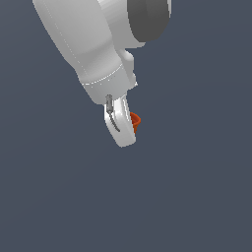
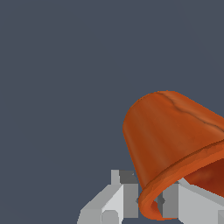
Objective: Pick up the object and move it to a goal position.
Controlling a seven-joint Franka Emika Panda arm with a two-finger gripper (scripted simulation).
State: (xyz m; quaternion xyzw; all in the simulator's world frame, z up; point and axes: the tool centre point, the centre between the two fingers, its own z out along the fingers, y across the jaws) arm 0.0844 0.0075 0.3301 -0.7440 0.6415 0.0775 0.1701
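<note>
Gripper [image 2: 148, 205] of mine is closed on the orange-red cup [image 2: 168, 140]: in the wrist view the thick rim band sits between my two fingers [image 2: 192, 203], and the cup leans over, its narrow closed end pointing away from the camera. In the exterior view only a small piece of the cup [image 1: 135, 121] shows behind my near finger [image 1: 119, 124]; the rest is hidden by my arm [image 1: 88, 44].

My hold seems to be only on the rim band, not on the ribbed wall. I judge this can go wrong: the cup may turn between the pads or slip out if I move fast, because the tapered body hangs to one side.

I see a little of the inside near the rim, and nothing lies there; deeper in I cannot tell.

Around the cup is only plain dark grey; no table edge or goal mark is visible.
</note>
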